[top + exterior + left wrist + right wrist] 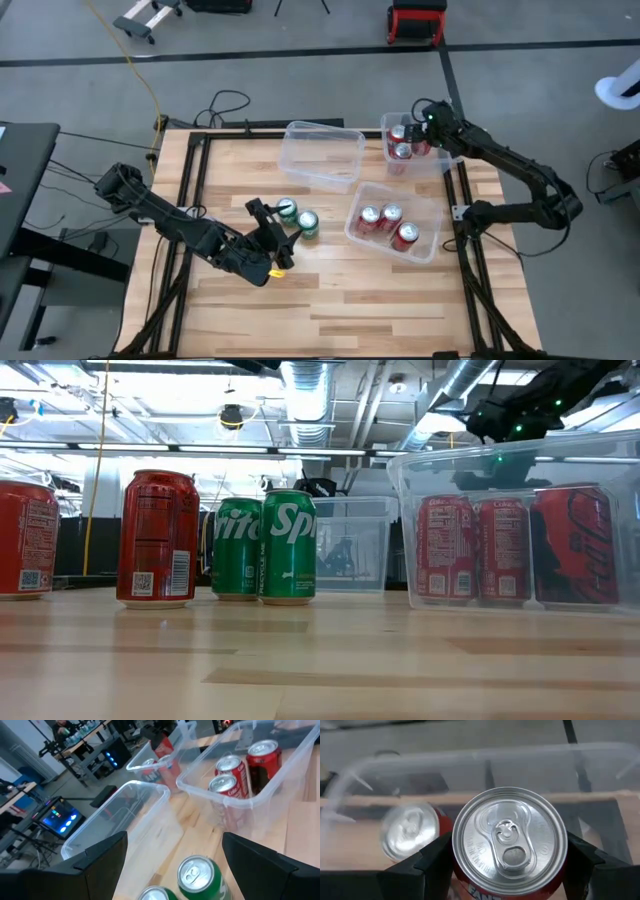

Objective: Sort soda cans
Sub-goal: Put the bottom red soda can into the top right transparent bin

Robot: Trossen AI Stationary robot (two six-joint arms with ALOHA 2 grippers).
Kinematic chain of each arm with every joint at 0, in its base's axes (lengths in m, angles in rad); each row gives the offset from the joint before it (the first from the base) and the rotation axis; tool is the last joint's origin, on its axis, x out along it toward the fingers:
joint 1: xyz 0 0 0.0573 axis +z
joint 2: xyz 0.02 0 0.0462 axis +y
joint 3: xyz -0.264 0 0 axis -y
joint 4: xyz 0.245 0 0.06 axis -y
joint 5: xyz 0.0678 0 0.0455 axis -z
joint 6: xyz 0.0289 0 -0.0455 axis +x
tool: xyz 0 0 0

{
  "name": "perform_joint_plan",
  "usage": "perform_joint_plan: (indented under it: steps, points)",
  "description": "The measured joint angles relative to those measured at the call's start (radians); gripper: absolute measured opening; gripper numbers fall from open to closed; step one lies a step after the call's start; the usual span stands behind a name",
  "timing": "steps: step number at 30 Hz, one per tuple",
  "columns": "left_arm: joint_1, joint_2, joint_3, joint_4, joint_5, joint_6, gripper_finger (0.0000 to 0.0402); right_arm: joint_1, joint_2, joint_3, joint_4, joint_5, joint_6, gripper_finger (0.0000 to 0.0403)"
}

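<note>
Two green cans (pixel 287 209) (pixel 308 224) stand upright on the table's middle; they also show in the low view (pixel 288 546). My left gripper (pixel 272 232) is open just to their left, and one green can (pixel 197 876) stands ahead between the fingers, untouched. My right gripper (pixel 425 120) is over the far right bin (pixel 388 122), shut on a red can (pixel 510 837). Two other red cans (pixel 403 150) stand in that bin. Three red cans (pixel 388 222) stand in the near right bin (pixel 432 205). My right gripper pinches the red can between its two fingers (pixel 436 856), on opposite sides of its wall just below the silver top (pixel 465 870). The fingers come from above, pointing down. The can is upright inside the far right bin; whether its bottom rests there is hidden.
An empty clear bin (pixel 320 155) stands at the far middle of the table. Two more red cans (pixel 158 540) (pixel 22 540) stand on the table in the low view; the high view does not show them. Bare wood lies along the near edge.
</note>
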State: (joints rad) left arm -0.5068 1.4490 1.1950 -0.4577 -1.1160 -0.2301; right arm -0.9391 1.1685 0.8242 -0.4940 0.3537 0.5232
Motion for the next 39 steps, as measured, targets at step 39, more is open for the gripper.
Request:
perform_joint_plan:
  steps: [39]
  points:
    - [0.000, 0.001, 0.000, -0.033, 0.001, -0.047, 0.0322, 0.057, 0.127, 0.000, -0.002, 0.079, 0.047, 0.0314]
